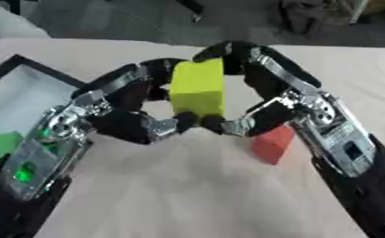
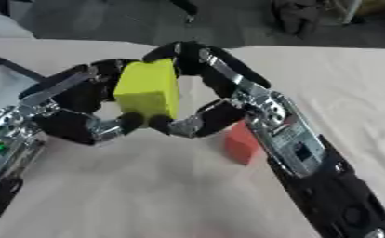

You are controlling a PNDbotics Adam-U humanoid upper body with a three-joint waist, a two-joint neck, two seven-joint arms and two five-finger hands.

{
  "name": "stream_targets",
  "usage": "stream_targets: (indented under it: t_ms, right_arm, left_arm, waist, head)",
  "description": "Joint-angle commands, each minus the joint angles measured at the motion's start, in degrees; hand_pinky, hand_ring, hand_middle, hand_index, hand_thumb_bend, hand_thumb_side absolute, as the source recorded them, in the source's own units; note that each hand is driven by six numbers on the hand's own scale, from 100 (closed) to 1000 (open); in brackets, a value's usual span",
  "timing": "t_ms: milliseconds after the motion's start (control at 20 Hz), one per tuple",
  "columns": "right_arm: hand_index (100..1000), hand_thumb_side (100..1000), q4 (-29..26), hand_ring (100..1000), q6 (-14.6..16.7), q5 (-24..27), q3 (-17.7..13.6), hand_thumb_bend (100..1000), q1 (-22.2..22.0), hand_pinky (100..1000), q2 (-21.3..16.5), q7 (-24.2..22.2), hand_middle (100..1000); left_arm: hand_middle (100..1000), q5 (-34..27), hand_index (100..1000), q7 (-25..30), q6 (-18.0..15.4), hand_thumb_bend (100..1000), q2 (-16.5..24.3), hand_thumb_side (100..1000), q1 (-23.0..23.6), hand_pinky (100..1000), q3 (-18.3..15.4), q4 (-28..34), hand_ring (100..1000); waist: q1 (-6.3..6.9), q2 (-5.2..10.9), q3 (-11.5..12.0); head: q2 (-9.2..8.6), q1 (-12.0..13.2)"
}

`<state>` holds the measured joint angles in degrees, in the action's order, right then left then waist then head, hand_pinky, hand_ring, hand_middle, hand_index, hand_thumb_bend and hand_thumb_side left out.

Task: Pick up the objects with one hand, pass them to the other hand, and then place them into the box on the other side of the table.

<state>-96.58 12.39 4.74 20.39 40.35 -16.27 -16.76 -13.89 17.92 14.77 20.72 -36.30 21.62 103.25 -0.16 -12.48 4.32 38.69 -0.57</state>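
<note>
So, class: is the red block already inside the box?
No, the red block sits on the bare table beside the right hand, far from the box at the left.

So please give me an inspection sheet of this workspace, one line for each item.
Surface: pale table, bare in front.
Job's things: yellow block held above the table between both hands; red block on the table beside the right arm; box at the left, something green inside.
Clutter: nothing seen.
Hands: left robot hand and right robot hand, both curled round the yellow block.
Cables: nothing seen.
Surroundings: dark floor beyond the table, a dark heap on it.
</note>
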Motion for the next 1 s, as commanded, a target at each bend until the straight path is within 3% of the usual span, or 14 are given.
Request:
stream_targets:
  t_ms: [50, 350, 650, 700, 750, 1000]
  right_arm:
    - [665, 100, -1.01, 337, -0.1, -0.17, -0.16, 100, 1.08, 574, 0.24, -0.33, 345]
    - [681, 100, -0.63, 365, -0.37, -0.3, -0.02, 100, 0.85, 603, 0.26, -1.6, 371]
    - [719, 100, 0.08, 486, -0.36, -1.66, -0.43, 100, 0.57, 694, 0.14, -1.32, 455]
    - [730, 105, 0.19, 528, -0.4, -2.05, -0.52, 100, 0.53, 710, 0.09, -1.21, 471]
    - [742, 137, 0.26, 560, -0.42, -2.45, -0.67, 100, 0.46, 722, -0.02, -1.09, 461]
    - [795, 253, 0.15, 675, -0.36, -3.92, -1.7, 100, -0.02, 772, -1.04, -0.22, 489]
  left_arm:
    - [533, -3.33, 672, -7.36, 3.36, 127, -0.68, 218, -1.04, 523, -0.23, -0.54, 738]
    - [439, -11.89, 486, -18.13, 6.89, 100, -1.23, 221, -1.56, 385, 0.52, 0.15, 605]
    - [362, -12.55, 377, -20.22, 8.02, 100, -0.88, 156, -1.56, 350, 0.59, 0.71, 547]
    - [345, -12.33, 355, -20.43, 8.02, 100, -0.82, 239, -1.54, 347, 0.54, 0.71, 537]
    - [333, -12.05, 336, -20.71, 7.98, 100, -0.74, 266, -1.52, 350, 0.46, 0.7, 531]
    - [273, -11.27, 256, -21.7, 7.41, 100, -0.01, 214, -1.26, 335, -0.02, 0.56, 497]
  waist:
    - [0.73, 0.13, 0.07]
    - [0.68, 0.02, 0.09]
    - [0.61, 0.05, 0.16]
    - [0.6, 0.06, 0.16]
    - [0.59, 0.06, 0.15]
    - [0.67, 0.05, 0.03]
  head:
    - [-0.2, 0.24]
    - [-0.06, 0.34]
    - [-0.21, 0.12]
    - [-0.24, 0.06]
    - [-0.27, 0.02]
    - [-0.34, -0.07]
